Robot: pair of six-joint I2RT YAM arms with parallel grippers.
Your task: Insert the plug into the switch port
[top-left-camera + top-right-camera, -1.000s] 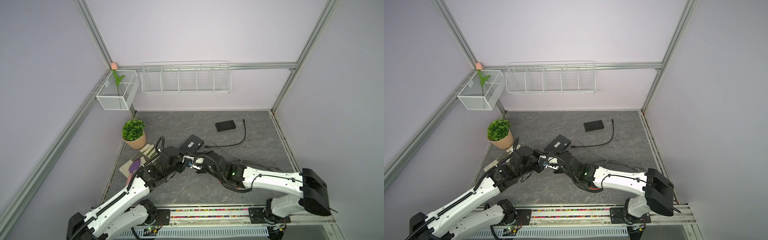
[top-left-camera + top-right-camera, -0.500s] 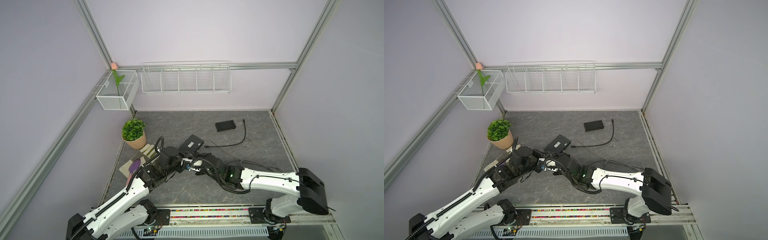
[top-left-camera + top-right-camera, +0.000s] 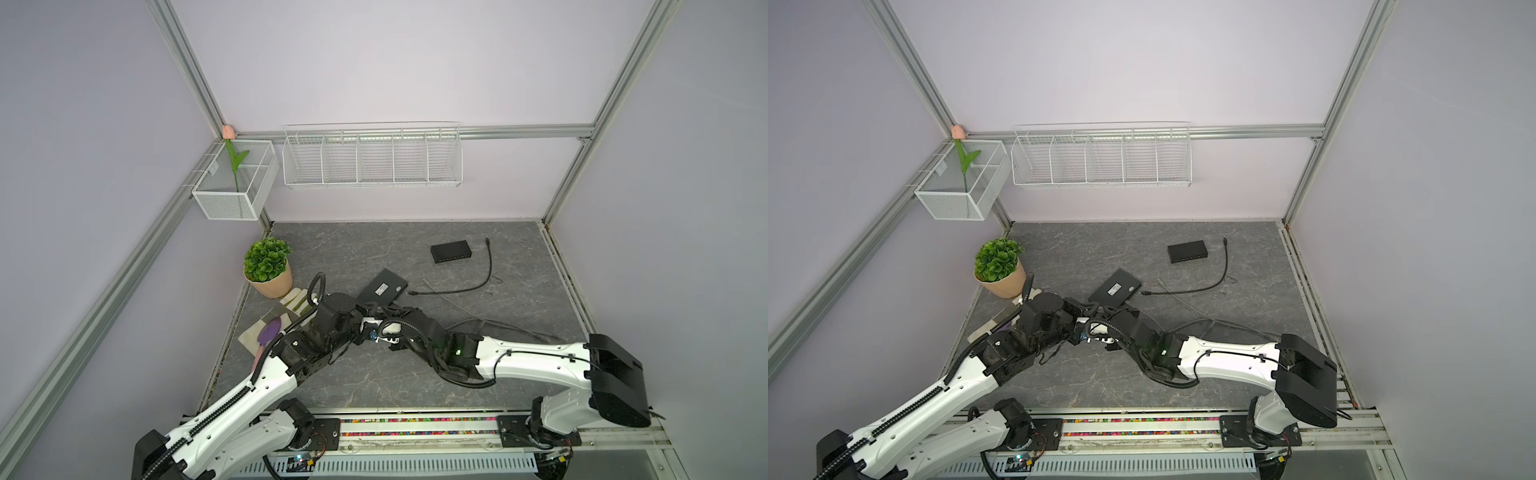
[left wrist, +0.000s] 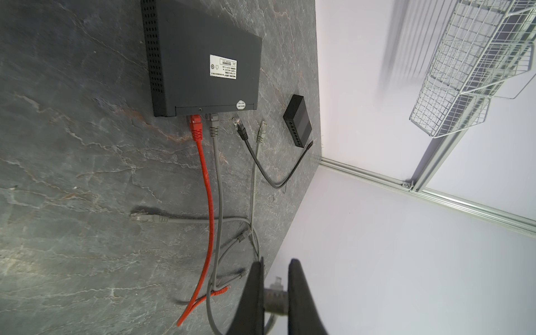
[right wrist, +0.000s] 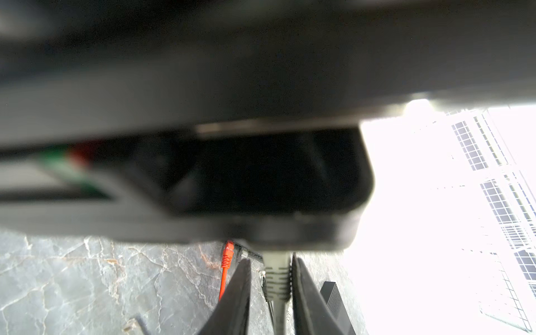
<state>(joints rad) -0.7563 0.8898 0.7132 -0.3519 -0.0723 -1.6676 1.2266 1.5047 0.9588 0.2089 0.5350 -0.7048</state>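
Pressed together on the grey plug (image 4: 275,295), the left claw (image 4: 275,266) has one black finger on each side of the boot, and the plug's clear tip lies between the fingers, short of their ends. The plug sits in no port and is short of the switch (image 4: 203,58).

The right claw (image 5: 271,259) stands spread around the same grey boot (image 5: 277,281). One finger is against it. At the other a gap shows the worktop (image 5: 87,275) behind. A dark, blurred mass fills most of the right wrist view, too close to make out.

The switch lies flat on the worktop (image 4: 72,145) with its label up. A red cable (image 4: 207,188) and a grey cable (image 4: 216,174) are plugged side by side into the edge that faces the claws. A black cable (image 4: 261,165) ends just beside that edge, its plug loose. Another grey plug (image 4: 262,130) lies loose next to it, and a third (image 4: 148,218) lies well apart. A small box (image 4: 298,121) sits nearer the back wall.

In both top views the two arms meet just in front of the switch (image 3: 382,286) (image 3: 1115,286), and the plug is hidden among them. The black cable (image 3: 478,282) (image 3: 1217,278) curves between the switch and the small box (image 3: 451,251) (image 3: 1187,251).
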